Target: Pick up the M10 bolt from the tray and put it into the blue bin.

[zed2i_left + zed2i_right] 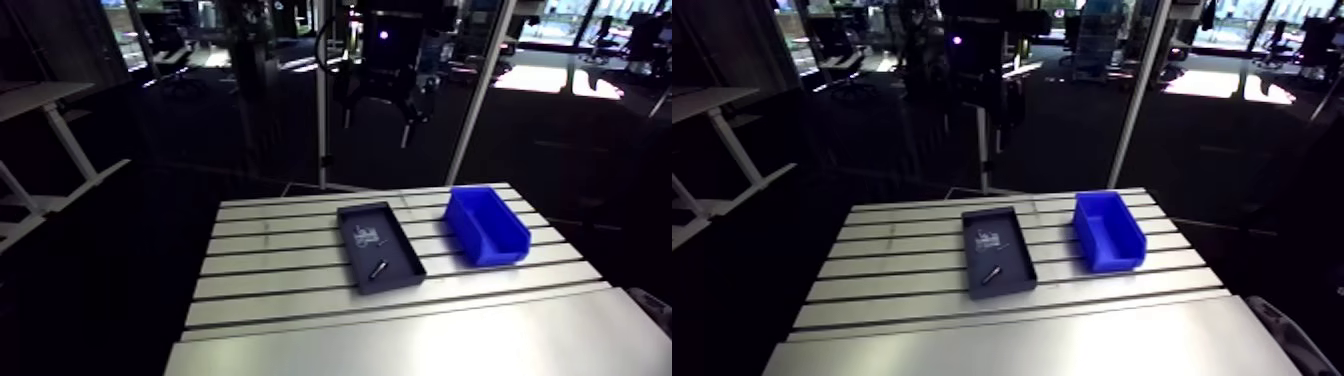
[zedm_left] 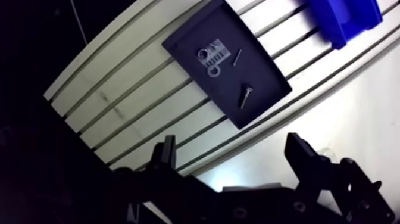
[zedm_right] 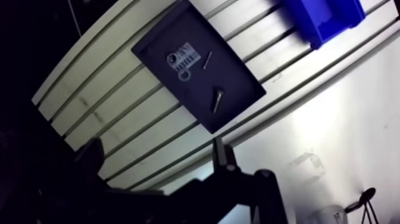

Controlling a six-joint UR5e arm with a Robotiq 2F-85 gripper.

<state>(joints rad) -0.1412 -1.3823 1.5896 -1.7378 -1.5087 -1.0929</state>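
Two containers sit on the slotted bench (image 1: 280, 290): a shallow dark tray (image 1: 398, 245) to the left and the blue bin (image 1: 487, 228) near its right side, the two apart and a strip of bench between them. The arm view takes in both whole, and the bin's hollow shows nothing inside, but the tray's contents are only pale specks and one short dark stroke. The wrist view makes them out. A small white label (image 2: 215, 52) lies at the tray's far end with a ring-shaped washer (image 2: 214, 71) touching it. Beside these lies a thin pin (image 2: 237, 57), and the M10 bolt (image 2: 244, 95) lies flat by itself at the end of the tray nearer the claw (image 2: 232, 148). Only a corner of the bin shows in the wrist view. The claw hangs well above the bench, its two fingers (image 2: 168, 150) spread wide and released, with nothing between them.
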